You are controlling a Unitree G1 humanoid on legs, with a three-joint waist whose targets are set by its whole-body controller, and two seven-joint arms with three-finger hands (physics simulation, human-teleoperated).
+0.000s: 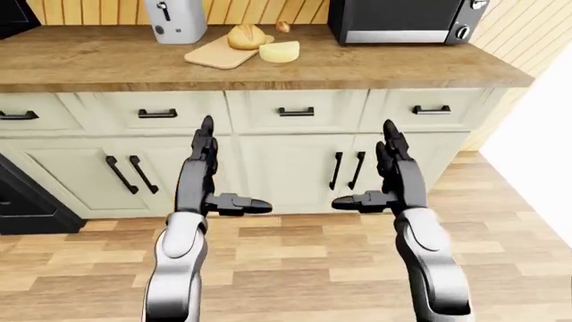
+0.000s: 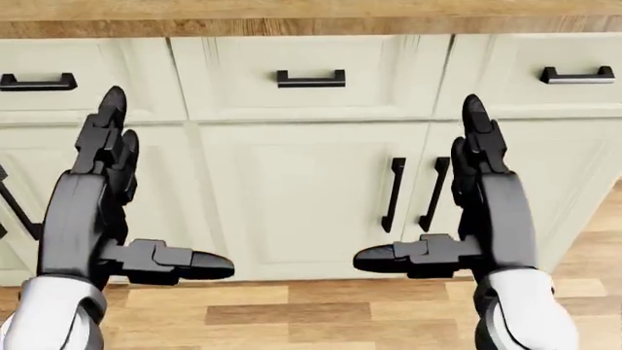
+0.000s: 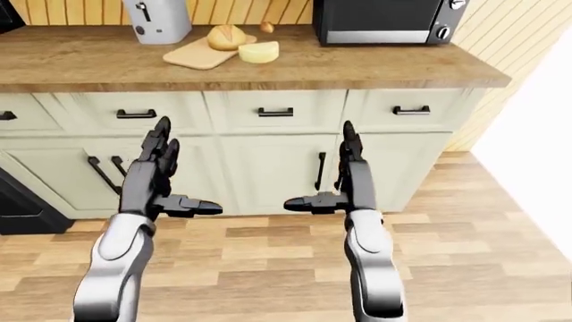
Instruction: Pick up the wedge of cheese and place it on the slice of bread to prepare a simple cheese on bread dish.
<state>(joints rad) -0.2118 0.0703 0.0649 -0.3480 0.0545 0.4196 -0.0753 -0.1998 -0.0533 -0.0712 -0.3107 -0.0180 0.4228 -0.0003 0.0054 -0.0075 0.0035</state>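
Wooden counter point(image 1: 107, 60) over pale cabinets: cheese wedge point(image 1: 279, 51) beside the cutting board point(image 1: 219, 54), which carries a rounded bread piece point(image 1: 247, 37); toaster and microwave cut off at top. Left hand point(image 1: 207, 176) and right hand point(image 1: 386, 176) raised, fingers spread, empty, well short of the counter. Step judged: approach; next, reach the cheese; whether the bread is a slice is unclear.
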